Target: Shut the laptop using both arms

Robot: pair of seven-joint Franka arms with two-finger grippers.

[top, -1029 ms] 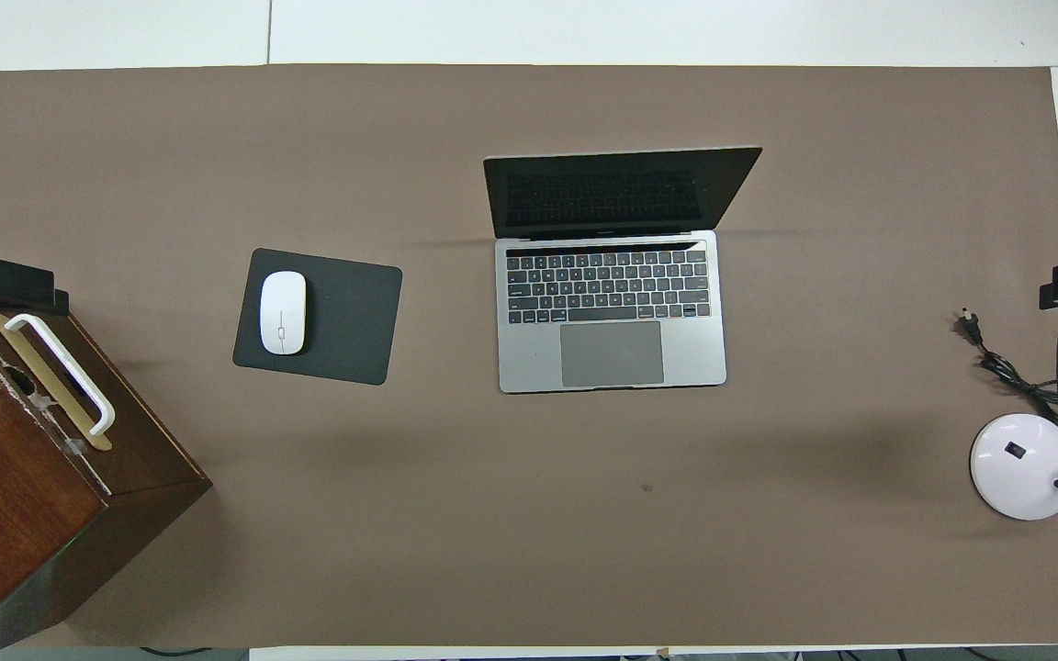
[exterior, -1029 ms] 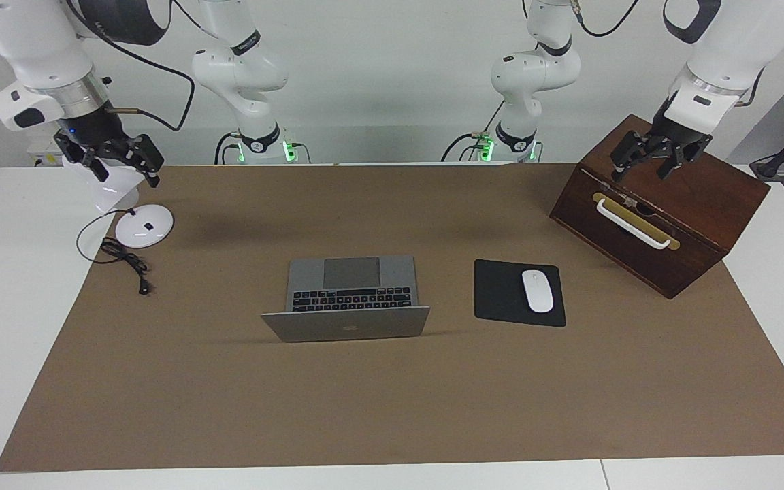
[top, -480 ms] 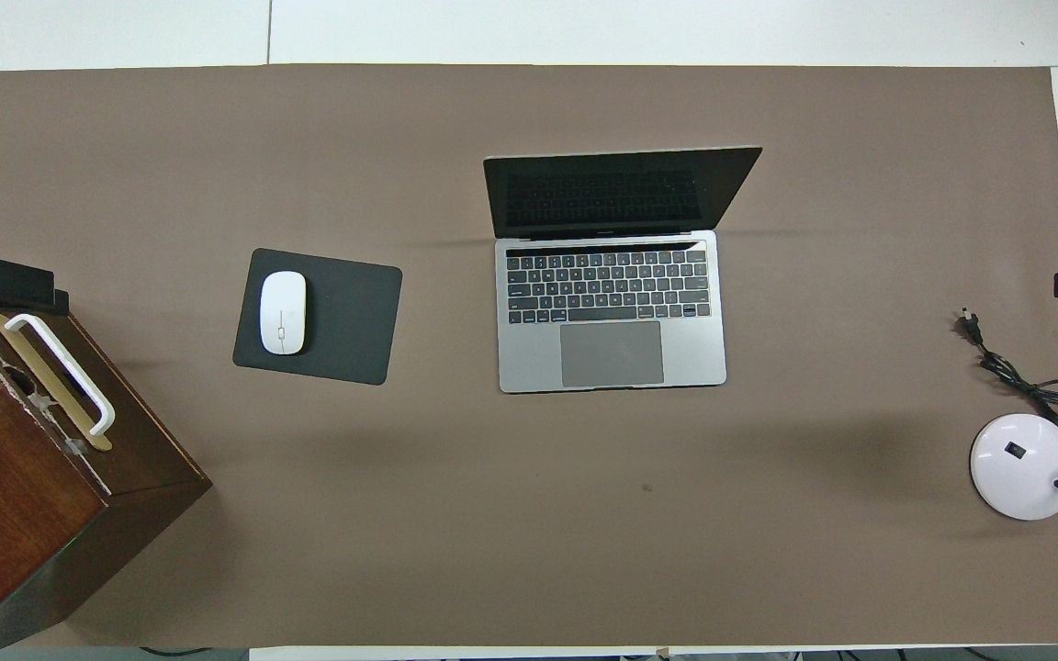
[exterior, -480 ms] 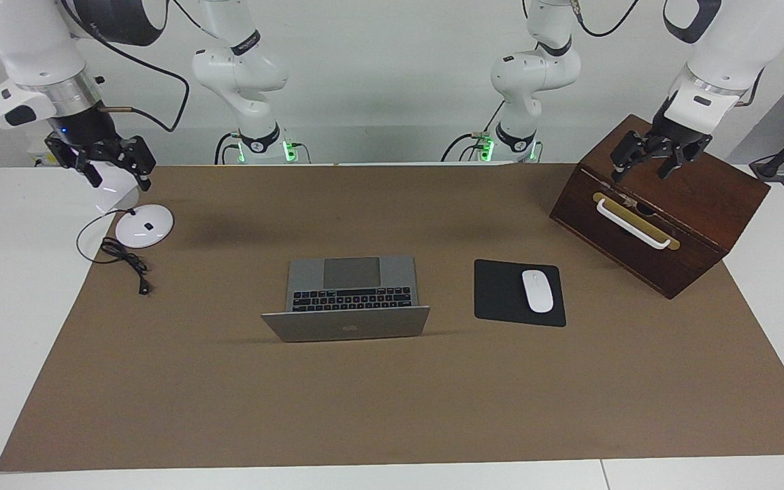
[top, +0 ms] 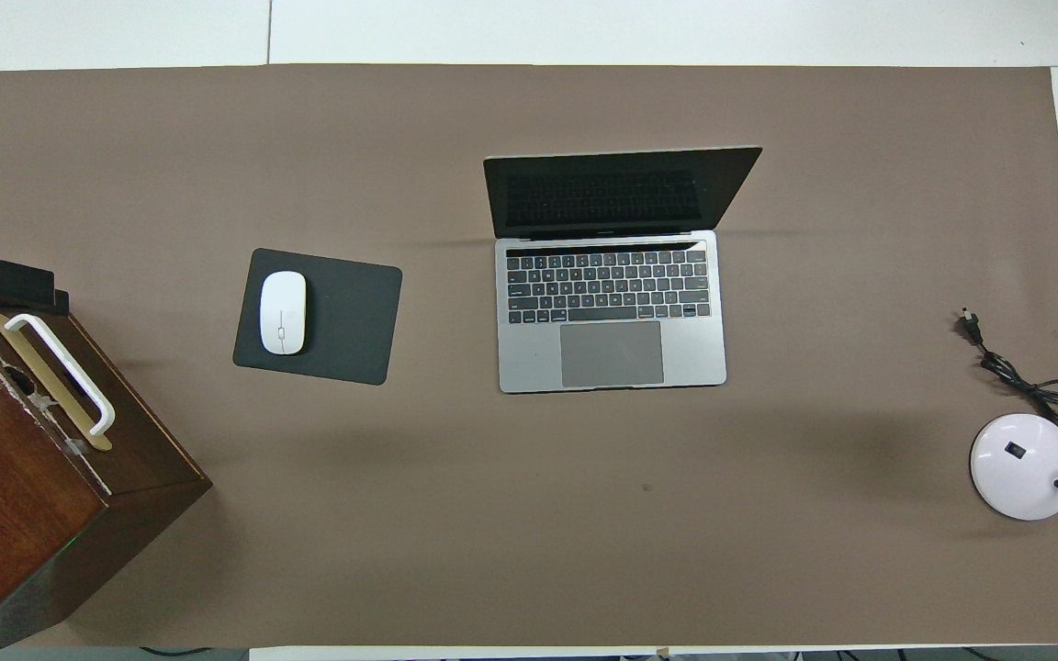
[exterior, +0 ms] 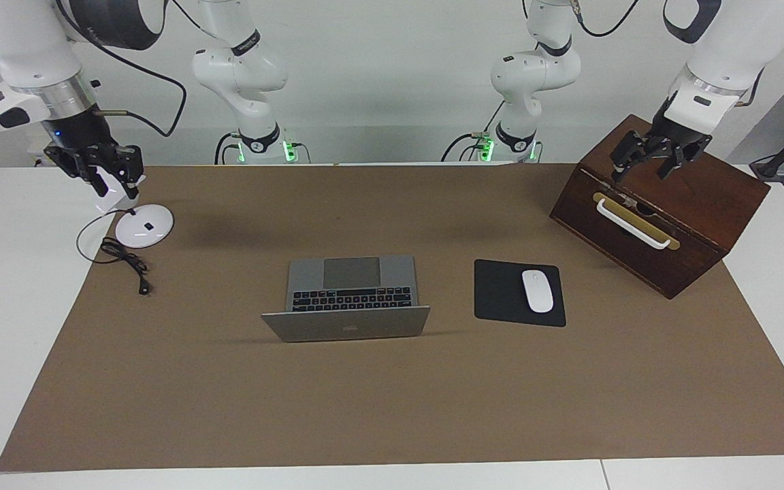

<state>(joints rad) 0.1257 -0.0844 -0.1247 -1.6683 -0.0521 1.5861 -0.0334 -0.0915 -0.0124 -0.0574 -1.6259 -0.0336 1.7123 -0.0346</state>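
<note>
While both arms stand at the table's two ends, the laptop [exterior: 351,286] lies open and untouched at the middle of the brown mat [exterior: 392,408], between the black mouse pad [exterior: 497,292] and the white desk lamp [exterior: 144,225].

**Gripper state**
- Left gripper [exterior: 644,171]: fingers spread wide, holding nothing, over the wooden box [exterior: 698,204].
- Right gripper [exterior: 116,182]: over the lamp, nothing visibly held. Whether it is open or closed cannot be told.

**Orientation of the laptop**
- The trackpad edge faces the robots. The hinge edge lies farther from them.
- The lid [exterior: 348,324] stands raised and leans back, away from the robots, with its screen toward them.
- The long axis runs across the table, from one arm's end toward the other, parallel to the mat's long edge.

**Probable faults**
- Uneven contact: if one gripper meets the lid before the other, the base will likely twist or slide on the mat.
- Low contact: a push near the hinge gives poor leverage and loads the screen.
- Excess speed: once past vertical, the lid may drop onto the keyboard.
- Approach path: the right arm may snag the lamp or its cord [exterior: 126,262]; the left arm passes over the mouse [exterior: 537,290].
</note>
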